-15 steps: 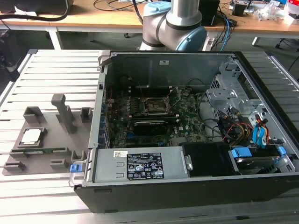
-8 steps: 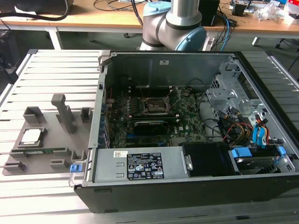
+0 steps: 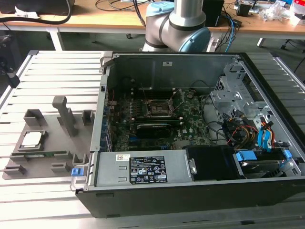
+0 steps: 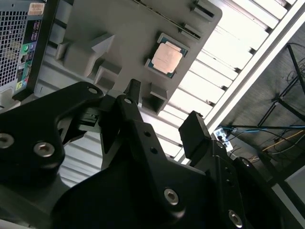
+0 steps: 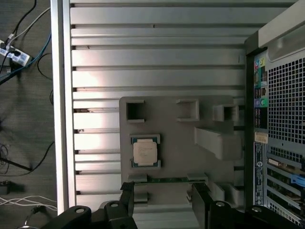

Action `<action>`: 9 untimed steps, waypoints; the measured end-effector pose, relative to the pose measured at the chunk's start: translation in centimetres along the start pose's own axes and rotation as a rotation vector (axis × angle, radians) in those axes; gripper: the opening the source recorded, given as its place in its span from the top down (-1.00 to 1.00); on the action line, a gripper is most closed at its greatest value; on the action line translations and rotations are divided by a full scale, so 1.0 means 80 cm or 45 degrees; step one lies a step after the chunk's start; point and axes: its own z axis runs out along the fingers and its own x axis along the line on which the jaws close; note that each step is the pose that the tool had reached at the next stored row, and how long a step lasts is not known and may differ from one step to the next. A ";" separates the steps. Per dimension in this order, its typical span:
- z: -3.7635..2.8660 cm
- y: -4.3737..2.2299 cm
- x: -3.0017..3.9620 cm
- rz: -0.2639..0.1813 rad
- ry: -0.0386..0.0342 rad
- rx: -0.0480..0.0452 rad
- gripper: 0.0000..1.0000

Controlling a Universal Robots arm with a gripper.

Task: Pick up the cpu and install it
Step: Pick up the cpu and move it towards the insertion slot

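So the cpu (image 5: 145,152) sits flat in its pocket on the grey tray (image 5: 176,136), on the slatted surface (image 5: 143,62) beside the pc case (image 5: 281,95). Jaws are spread, holding nothing. I'd center right over it and pinch the edges, level.

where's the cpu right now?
The cpu lies in its pocket on the grey fixture plate, at the exterior view's left of the open computer case, beside the green memory stick. The open claw holds nothing.
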 end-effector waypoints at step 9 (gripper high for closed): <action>0.0103 0.0003 0.0003 0.000 0.0000 0.000 -0.21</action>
